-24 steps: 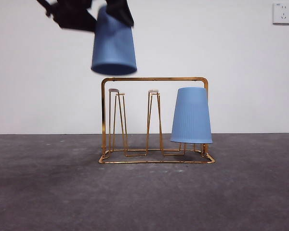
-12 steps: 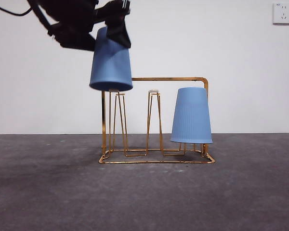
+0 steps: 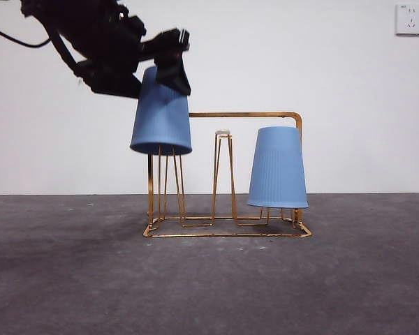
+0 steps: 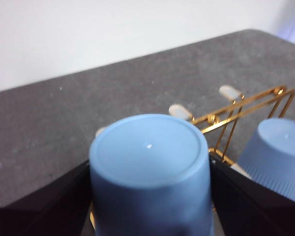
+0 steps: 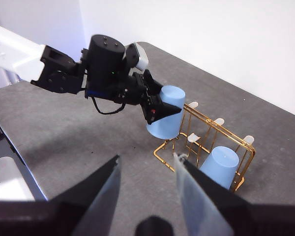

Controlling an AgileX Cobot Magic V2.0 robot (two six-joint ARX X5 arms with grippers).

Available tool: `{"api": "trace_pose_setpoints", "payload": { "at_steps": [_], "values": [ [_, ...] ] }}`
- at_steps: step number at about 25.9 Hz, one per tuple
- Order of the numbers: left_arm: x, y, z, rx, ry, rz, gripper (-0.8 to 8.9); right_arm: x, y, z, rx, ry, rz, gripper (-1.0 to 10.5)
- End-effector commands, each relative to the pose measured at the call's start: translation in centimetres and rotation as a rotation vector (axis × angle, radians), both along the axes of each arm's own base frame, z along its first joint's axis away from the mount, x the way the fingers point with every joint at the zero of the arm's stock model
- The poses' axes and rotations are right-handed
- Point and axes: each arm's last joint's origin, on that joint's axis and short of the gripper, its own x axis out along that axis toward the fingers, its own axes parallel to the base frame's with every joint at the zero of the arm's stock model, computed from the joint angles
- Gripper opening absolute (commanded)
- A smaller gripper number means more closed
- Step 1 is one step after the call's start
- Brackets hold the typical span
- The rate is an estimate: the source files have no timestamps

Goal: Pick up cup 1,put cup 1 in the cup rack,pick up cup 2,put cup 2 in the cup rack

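**Second cup lowered onto the rack's end prong**

Over the last second the left claw point(image 3: 169, 66) has carried its cup down from clear above the arch until the rim now sits below the prong tips. The claw is clamped on the base of cup 2 point(image 3: 161, 112), which hangs upside down with a slight tilt. In the front view that cup covers the top of the prong at the 9 o'clock end of the cup rack point(image 3: 227, 230); the wire legs show beneath its rim, so it is partly threaded, not seated.

Cup 1 point(image 3: 278, 167) already rests inverted at the 3 o'clock end of the rack, free of any claw, so the first half of the task looks finished. The middle prong stands bare.

The right claw point(image 5: 146, 179) waits well back over the worktop point(image 3: 70, 279), jaws spread and empty.

What remains, by the look of it: lower cup 2 fully, release, withdraw.
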Motion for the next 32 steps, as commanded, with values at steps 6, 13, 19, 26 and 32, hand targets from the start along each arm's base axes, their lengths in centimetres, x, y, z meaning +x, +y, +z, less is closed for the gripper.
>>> {"api": "trace_pose_setpoints", "payload": {
  "at_steps": [6,13,19,26,32],
  "values": [
    [0.9,-0.4,-2.3,0.023,0.046,-0.003,-0.08,0.1,0.1,-0.1,0.003,0.001,-0.003,1.9],
    [1.2,-0.7,-3.4,0.043,0.082,-0.005,-0.08,0.1,0.0,-0.1,-0.001,-0.002,-0.016,1.9],
    [1.4,-0.8,-4.6,0.071,0.132,0.000,-0.08,0.1,0.1,-0.1,-0.001,-0.003,-0.016,1.9],
    [1.5,-0.8,-5.7,0.105,0.190,0.003,-0.08,0.1,0.1,-0.1,-0.005,-0.008,-0.013,1.9],
    [1.0,-0.5,-6.6,0.149,0.282,0.012,0.78,0.1,0.1,-0.1,-0.007,-0.010,-0.012,1.9]
  ]
}}
